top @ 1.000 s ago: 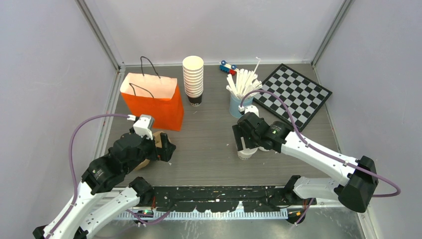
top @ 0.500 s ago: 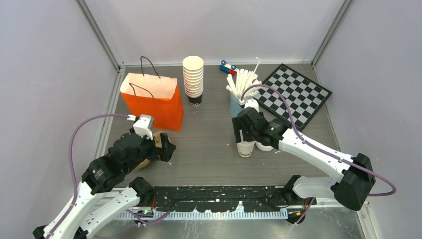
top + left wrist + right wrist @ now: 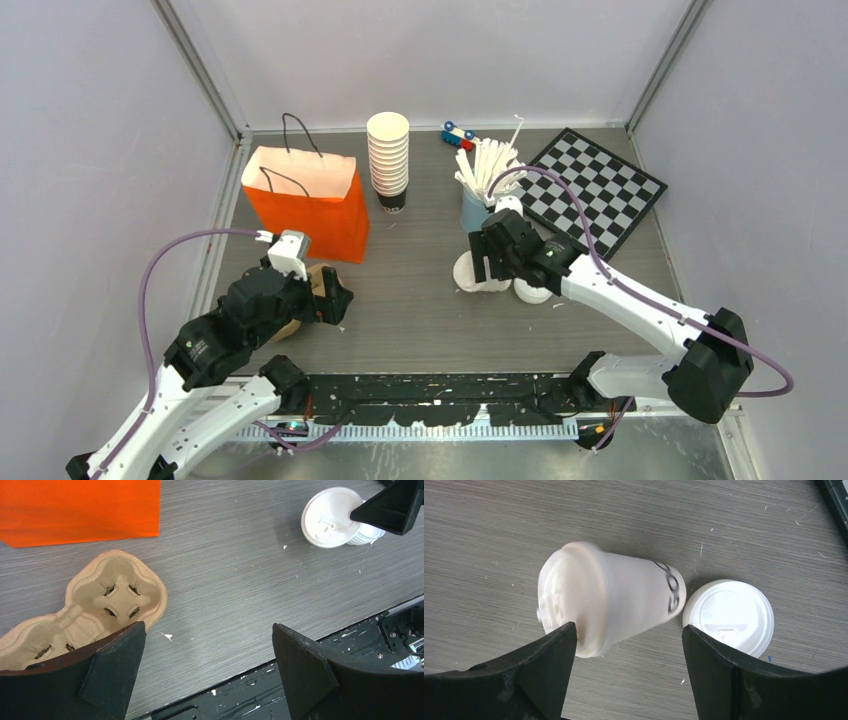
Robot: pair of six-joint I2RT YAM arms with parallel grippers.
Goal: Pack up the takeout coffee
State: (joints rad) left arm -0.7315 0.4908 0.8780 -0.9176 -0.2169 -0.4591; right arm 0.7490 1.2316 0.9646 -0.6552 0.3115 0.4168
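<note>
One takeout coffee cup [image 3: 609, 600] lies tipped on its side on the table, lid to the left, blurred. It sits just past the fingertips of my open right gripper [image 3: 627, 630], whose left finger [image 3: 539, 670] overlaps its lid rim. The top view shows this cup [image 3: 468, 272] left of the right gripper [image 3: 487, 268]. A short stack of white lids lies beside it. My left gripper [image 3: 208, 627] hangs open over bare table, next to a brown pulp cup carrier [image 3: 115, 595].
An orange paper bag [image 3: 305, 200] stands open at the back left. Behind the middle are a stack of lidless cups [image 3: 388, 160], a light-blue cup of white sticks [image 3: 478, 205], a toy car [image 3: 458, 134] and a chessboard [image 3: 595, 190].
The right gripper has moved away from the near edge. The cup that was under its fingers has tipped over and now lies with its lid to the left. The left arm is still.
</note>
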